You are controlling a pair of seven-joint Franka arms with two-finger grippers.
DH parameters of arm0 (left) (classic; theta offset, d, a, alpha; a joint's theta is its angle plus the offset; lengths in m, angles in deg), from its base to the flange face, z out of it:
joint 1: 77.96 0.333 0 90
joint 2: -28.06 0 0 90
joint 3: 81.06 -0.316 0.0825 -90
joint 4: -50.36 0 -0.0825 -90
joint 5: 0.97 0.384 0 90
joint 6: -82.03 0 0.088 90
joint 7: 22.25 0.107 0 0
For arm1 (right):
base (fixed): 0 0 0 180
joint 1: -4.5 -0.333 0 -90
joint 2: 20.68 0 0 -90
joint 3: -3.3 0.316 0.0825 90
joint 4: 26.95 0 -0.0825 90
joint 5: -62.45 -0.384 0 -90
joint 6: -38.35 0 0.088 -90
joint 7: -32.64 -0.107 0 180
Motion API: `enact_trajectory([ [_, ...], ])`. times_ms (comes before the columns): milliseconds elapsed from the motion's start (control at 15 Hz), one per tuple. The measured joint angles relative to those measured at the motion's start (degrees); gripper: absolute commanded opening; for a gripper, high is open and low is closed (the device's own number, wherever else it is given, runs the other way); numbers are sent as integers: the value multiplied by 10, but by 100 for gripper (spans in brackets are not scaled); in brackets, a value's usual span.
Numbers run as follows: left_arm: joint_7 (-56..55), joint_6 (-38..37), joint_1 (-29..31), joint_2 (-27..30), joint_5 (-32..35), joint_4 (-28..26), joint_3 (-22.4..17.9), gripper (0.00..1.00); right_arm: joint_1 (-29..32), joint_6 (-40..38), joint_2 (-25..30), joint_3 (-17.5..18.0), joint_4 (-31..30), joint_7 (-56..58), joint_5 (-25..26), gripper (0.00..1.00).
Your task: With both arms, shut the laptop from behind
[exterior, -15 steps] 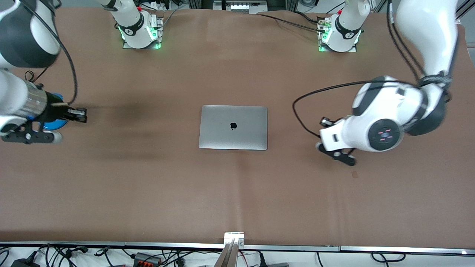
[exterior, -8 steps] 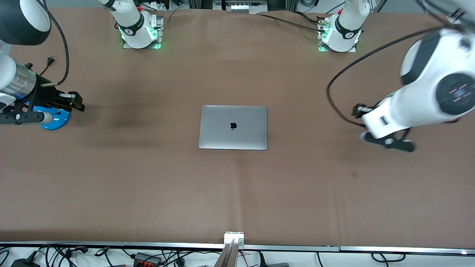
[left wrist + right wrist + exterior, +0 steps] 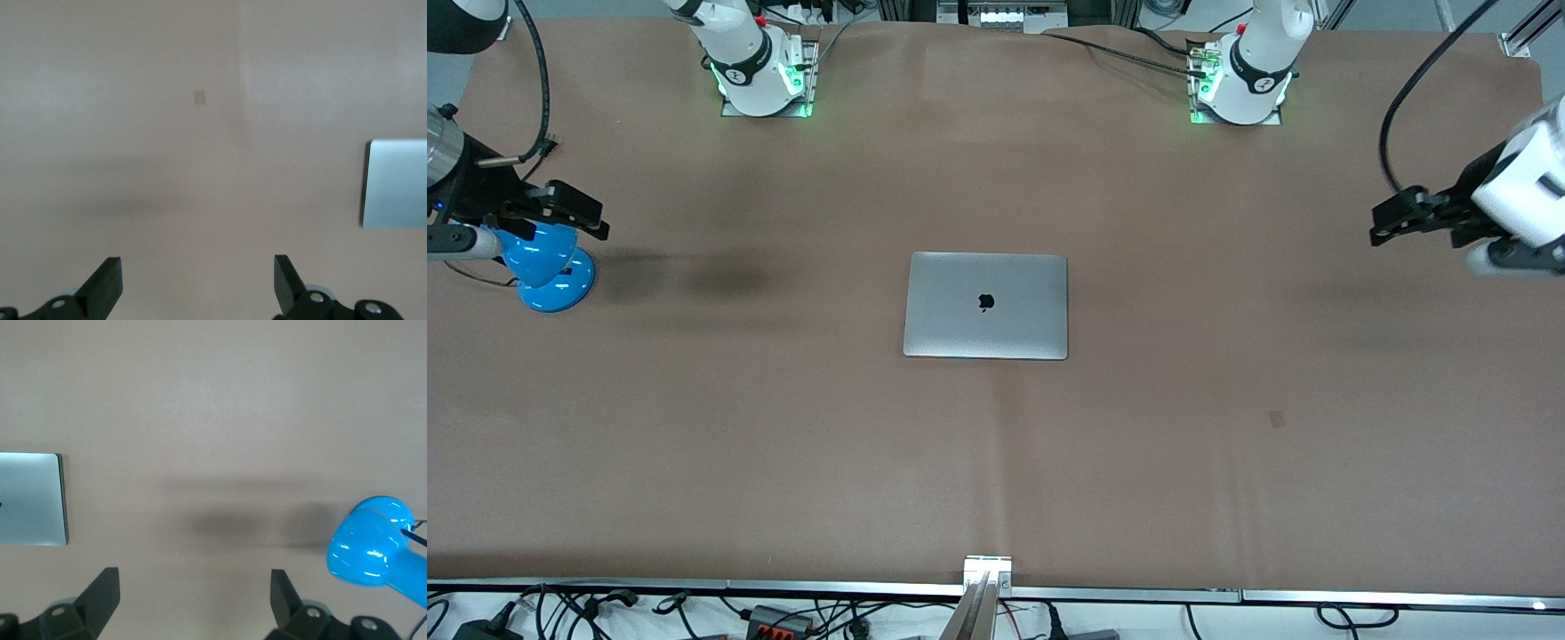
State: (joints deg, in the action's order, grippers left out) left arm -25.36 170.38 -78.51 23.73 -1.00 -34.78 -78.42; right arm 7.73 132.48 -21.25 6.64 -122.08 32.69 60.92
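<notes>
Laptop [image 3: 985, 305] lying shut mid-frame on the bench [image 3: 1138, 444] — stiff, slick metal, edges only; left claw [image 3: 1392, 222] and right claw [image 3: 574, 213] both hanging spread, empty.

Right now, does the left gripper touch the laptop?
Apart. The front view shows the left gripper over bare table at the left arm's end, with wide brown table between it and the closed laptop. Its fingers are open and hold nothing.

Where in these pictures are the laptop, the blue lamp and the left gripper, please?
laptop [image 3: 985, 305]: front view, middle of its closed lid, by the logo.
blue lamp [image 3: 551, 276]: front view, on its round base.
left gripper [image 3: 197, 283]: left wrist view, midway between its open fingertips.
</notes>
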Motion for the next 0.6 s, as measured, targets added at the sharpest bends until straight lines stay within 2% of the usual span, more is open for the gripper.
enact_trajectory([
  [267, 0, 40, 0, 40, 0, -73, -3, 100, 7, 12, 5, 6, -8, 3, 0, 100],
  [600, 0, 40, 0, 48, 0, -84, -1, 100, 20, 16, 20, 15, -23, 2, 4, 100],
])
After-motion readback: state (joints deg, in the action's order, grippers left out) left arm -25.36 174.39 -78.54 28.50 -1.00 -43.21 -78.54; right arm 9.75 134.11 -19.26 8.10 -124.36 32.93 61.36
